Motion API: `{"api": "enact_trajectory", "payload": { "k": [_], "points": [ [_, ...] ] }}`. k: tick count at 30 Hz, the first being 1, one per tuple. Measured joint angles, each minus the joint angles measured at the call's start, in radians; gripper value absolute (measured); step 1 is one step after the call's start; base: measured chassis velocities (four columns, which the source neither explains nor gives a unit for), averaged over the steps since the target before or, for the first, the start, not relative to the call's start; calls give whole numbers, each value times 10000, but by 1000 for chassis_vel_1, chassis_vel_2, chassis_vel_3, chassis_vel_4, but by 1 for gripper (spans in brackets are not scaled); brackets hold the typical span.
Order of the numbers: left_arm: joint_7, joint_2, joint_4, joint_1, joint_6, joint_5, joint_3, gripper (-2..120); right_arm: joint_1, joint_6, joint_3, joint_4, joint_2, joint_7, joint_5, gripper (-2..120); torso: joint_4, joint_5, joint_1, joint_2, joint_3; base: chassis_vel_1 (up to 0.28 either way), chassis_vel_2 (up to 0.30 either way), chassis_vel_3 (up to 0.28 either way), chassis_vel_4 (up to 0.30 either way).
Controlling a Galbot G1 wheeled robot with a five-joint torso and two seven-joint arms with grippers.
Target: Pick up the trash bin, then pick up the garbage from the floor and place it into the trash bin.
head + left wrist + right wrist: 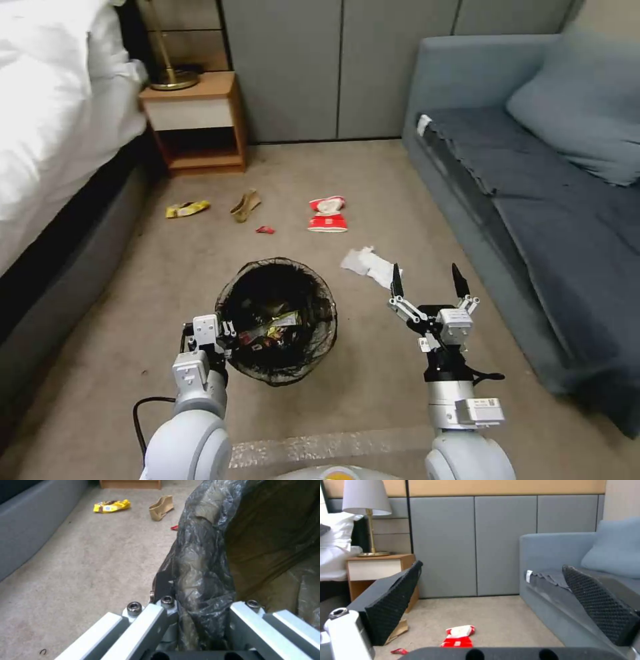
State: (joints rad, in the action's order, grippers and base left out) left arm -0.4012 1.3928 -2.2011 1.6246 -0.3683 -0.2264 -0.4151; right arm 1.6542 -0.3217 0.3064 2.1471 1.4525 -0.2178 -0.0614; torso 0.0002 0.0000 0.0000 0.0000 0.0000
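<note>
The trash bin, lined with a dark bag, sits low in front of me with wrappers inside. My left gripper is shut on the bin's near-left rim. My right gripper hangs open to the right of the bin, just short of a crumpled white tissue, with nothing between its fingers. Farther off on the carpet lie a crushed red-and-white cup, a tiny red scrap, a tan paper piece and a yellow wrapper.
A bed runs along the left and a blue-grey sofa along the right. A wooden nightstand with a lamp stands at the back left against the grey wall panels. Open carpet lies between them.
</note>
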Motion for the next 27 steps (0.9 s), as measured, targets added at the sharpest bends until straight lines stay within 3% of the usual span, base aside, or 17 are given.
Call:
{"api": "enact_trajectory", "payload": {
  "k": [27],
  "points": [
    [-38, 24, -68, 48, 9, 25, -5, 0, 203, -249, 44, -6, 48, 546, 92, 100, -1, 1, 0, 0, -1, -19, 15, 17, -17]
  ]
}}
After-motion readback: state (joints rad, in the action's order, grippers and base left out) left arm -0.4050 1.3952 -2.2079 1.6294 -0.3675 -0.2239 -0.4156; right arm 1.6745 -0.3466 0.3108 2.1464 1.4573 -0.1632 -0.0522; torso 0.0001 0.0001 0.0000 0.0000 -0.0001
